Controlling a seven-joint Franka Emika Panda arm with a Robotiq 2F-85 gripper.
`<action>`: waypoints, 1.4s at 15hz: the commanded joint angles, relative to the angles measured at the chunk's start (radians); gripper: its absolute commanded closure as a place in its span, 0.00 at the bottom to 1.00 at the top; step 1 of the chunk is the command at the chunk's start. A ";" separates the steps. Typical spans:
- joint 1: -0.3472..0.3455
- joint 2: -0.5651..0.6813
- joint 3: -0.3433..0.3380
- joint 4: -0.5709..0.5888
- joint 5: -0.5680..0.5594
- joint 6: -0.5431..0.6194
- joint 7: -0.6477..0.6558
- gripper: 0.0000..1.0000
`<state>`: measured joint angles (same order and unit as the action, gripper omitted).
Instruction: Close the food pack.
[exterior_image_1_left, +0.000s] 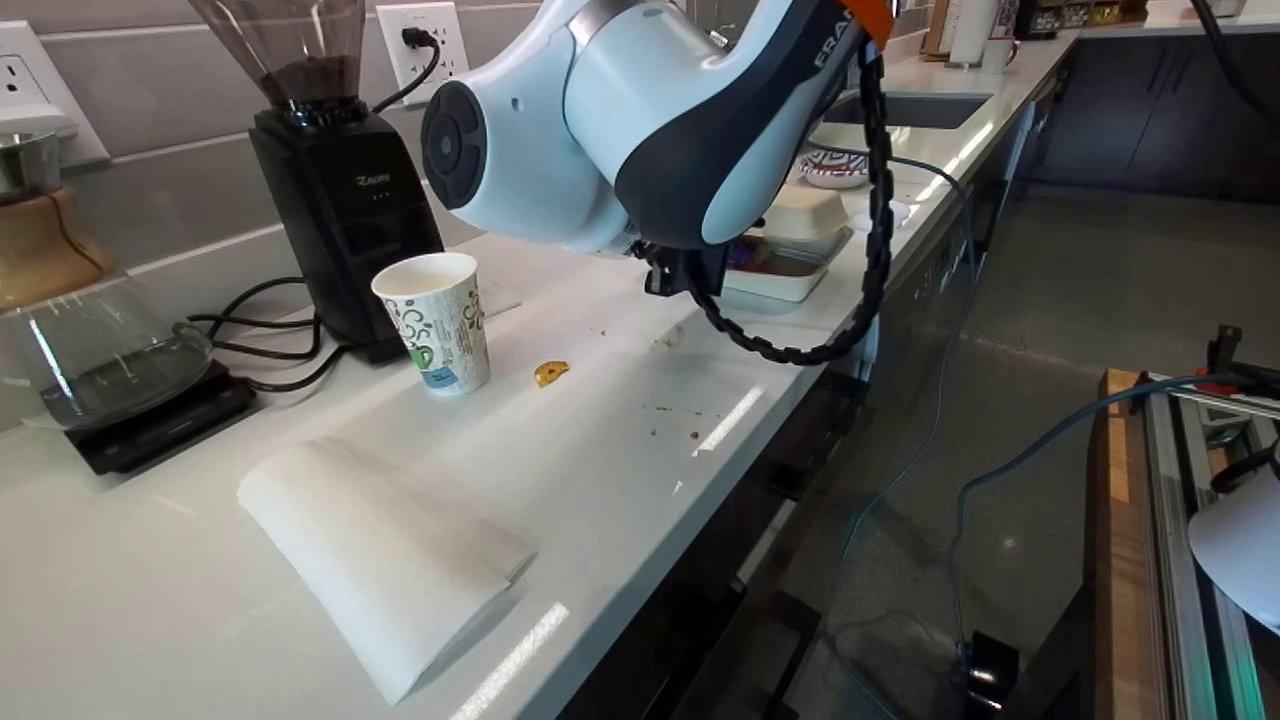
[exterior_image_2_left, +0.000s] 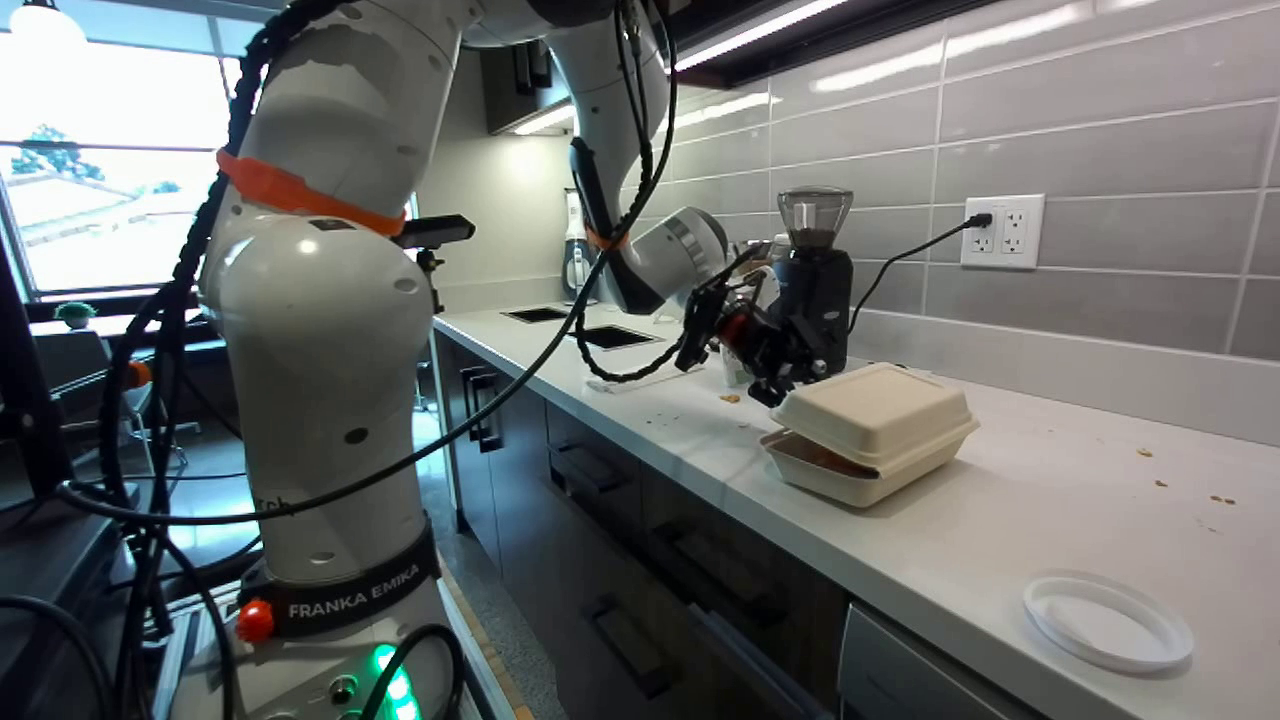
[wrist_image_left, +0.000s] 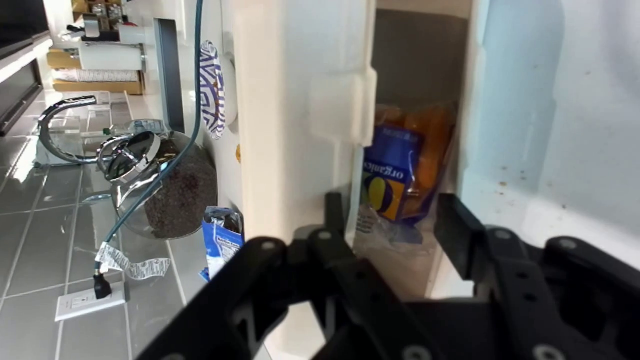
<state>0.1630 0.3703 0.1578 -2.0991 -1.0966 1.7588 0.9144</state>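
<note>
The food pack (exterior_image_2_left: 880, 400) is a pale hinged box on the counter, its lid tilted over the base with a gap along the front. Seen from the wrist, the lid (wrist_image_left: 280, 75) fills the middle left, and a blue and orange bag (wrist_image_left: 392, 170) shows inside the base. My gripper (wrist_image_left: 392, 220) stands open at that gap: one finger lies by the lid's edge, the other by the base's rim. Nothing is clamped between them; whether either finger touches the box I cannot tell. In an exterior view the arm hides part of the food pack (exterior_image_1_left: 770, 287).
A paper cup (exterior_image_1_left: 437, 325), a coffee grinder (exterior_image_1_left: 345, 220) and a folded white cloth (exterior_image_1_left: 385, 560) share the counter. Behind the box are a blue packet (wrist_image_left: 220, 240) and a patterned bowl (wrist_image_left: 212, 90). A round white plastic lid (exterior_image_2_left: 1105, 620) lies near the counter's front edge.
</note>
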 joint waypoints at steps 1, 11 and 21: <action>-0.020 -0.020 -0.011 -0.011 0.038 0.079 -0.028 0.51; -0.074 -0.074 -0.055 -0.015 0.109 0.267 -0.090 0.53; -0.103 -0.098 -0.101 -0.020 0.221 0.417 -0.159 0.52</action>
<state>0.0699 0.2893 0.0714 -2.0972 -0.9345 2.1214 0.8005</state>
